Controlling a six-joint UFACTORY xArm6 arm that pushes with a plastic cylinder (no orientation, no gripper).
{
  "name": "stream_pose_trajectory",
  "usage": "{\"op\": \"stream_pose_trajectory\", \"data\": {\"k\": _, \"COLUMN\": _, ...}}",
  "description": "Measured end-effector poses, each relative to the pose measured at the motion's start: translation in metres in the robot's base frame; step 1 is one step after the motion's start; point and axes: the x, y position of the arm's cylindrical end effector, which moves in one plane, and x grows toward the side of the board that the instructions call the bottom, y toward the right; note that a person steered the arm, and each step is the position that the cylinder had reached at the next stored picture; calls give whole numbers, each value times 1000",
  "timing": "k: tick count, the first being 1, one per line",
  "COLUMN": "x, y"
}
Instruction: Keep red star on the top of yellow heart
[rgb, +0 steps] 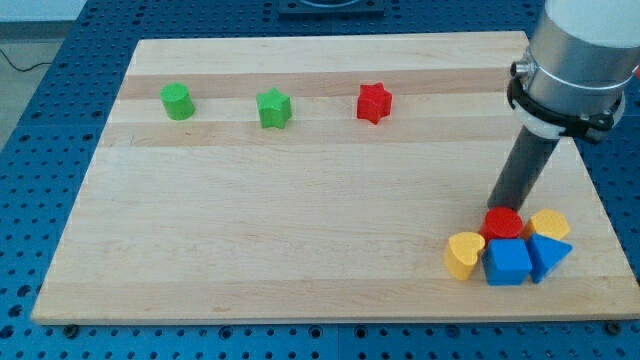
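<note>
The red star (374, 102) lies near the view's top, a little right of centre. The yellow heart (464, 253) lies at the bottom right, at the left end of a tight cluster of blocks. The two are far apart. My tip (497, 205) is the lower end of the dark rod and stands at the top edge of the cluster, right above the red round block (503, 223). It is up and to the right of the yellow heart, and far down and right of the red star.
The cluster also holds a blue cube (508, 261), a blue triangular block (548, 255) and a second yellow block (551, 224). A green star (273, 108) and a green round block (178, 101) lie along the top. The wooden board (300, 220) ends close to the cluster.
</note>
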Motion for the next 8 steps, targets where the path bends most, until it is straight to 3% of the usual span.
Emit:
{"op": "stream_pose_trajectory", "data": {"k": 1, "x": 3, "y": 0}}
{"op": "stream_pose_trajectory", "data": {"k": 2, "x": -44, "y": 0}}
{"op": "stream_pose_trajectory", "data": {"k": 4, "x": -204, "y": -50}}
{"op": "stream_pose_trajectory", "data": {"k": 5, "x": -248, "y": -104}}
{"op": "stream_pose_trajectory", "data": {"k": 6, "x": -232, "y": -128}}
{"op": "stream_pose_trajectory", "data": {"k": 8, "x": -123, "y": -128}}
